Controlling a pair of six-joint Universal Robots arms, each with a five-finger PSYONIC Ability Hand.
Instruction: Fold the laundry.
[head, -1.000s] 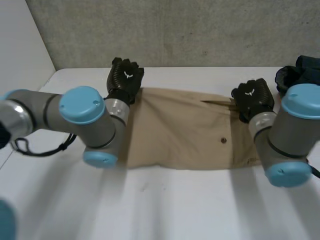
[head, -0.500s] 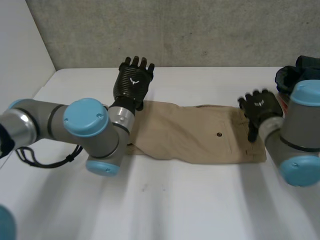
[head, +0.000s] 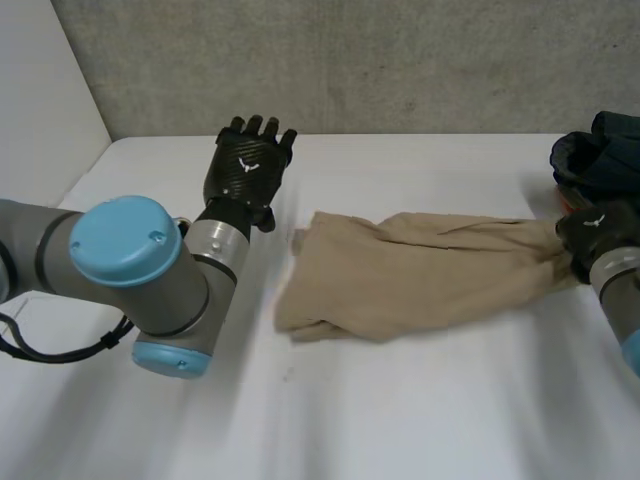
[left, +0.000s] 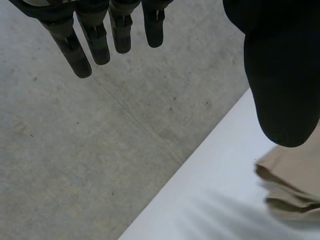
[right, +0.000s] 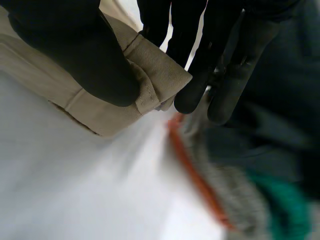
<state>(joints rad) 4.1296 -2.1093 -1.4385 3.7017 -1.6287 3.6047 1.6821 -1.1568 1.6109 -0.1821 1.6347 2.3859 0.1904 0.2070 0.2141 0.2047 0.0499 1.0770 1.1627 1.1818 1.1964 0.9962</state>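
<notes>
**Tan garment folded into a strip, one end held: folding under way**

The tan garment (head: 420, 270) lies on the white desk (head: 400, 420) as a rumpled, drawn-out strip. It is not spread flat, and folded layers show at its left end. One end is pinched in the right hand (head: 598, 232); the right wrist view shows the thumb pressing a seamed edge of the cloth against the fingers. The other end lies loose and crumpled near the left hand (head: 247, 168), apart from it. That hand is raised off the desk with its fingers (left: 95, 40) straight and spread, and it holds nothing. Just beyond the right hand's fingertips sits a pile of dark clothes (head: 600, 150), close to the held end. By my reading the task is at an early stage. This piece is partly folded and still needs folding smaller, and the pile looks not yet dealt with.
</notes>
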